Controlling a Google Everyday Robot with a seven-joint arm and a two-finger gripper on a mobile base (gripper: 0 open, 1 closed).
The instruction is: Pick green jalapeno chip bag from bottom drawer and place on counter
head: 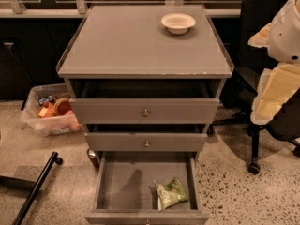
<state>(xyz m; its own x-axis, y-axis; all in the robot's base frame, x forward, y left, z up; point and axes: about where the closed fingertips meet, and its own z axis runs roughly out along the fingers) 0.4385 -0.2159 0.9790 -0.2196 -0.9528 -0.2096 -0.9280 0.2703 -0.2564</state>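
The green jalapeno chip bag (169,193) lies flat in the front right part of the open bottom drawer (117,191), which is pulled out toward me. The counter (126,46) is the flat grey top of the cabinet. Of my arm only a white and cream section (280,55) shows at the right edge, level with the counter and to the right of it. My gripper is partly in view, and its cream fingers show. It is far from the bag.
A white bowl (178,22) stands on the counter's back right. The two upper drawers (145,111) are partly pulled out. A clear plastic bin (49,110) of objects sits on the floor to the left. A black chair (262,78) stands to the right, a black bar (35,189) at lower left.
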